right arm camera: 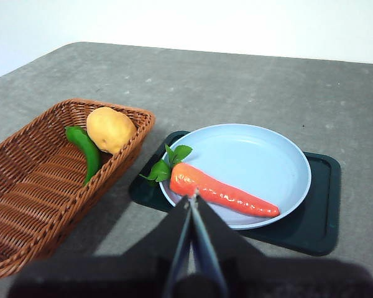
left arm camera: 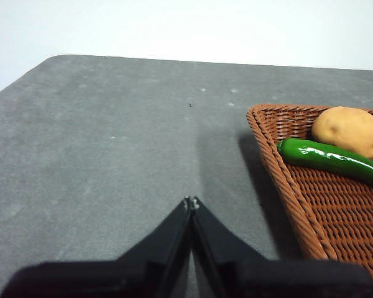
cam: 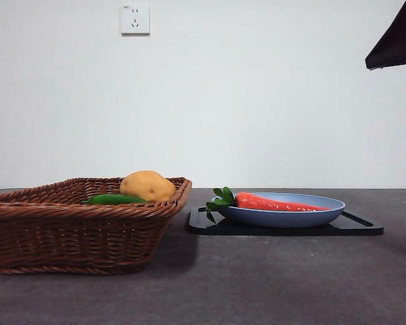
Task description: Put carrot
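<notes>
carrot [right arm camera: 221, 194] lies on plate [right arm camera: 280, 155], beside basket [right arm camera: 25, 205] | right gripper [right arm camera: 192, 197] held above carrot, clenched, empty | left gripper [left arm camera: 191, 202] clenched beside basket | placing judged done; nothing left apparent

The dark grey speckled counter [cam: 271, 277] carries a brown woven wicker basket [cam: 74, 230] and, just beside that basket, a flat black rectangular tray [cam: 355, 227] lying directly on the surface.
</notes>
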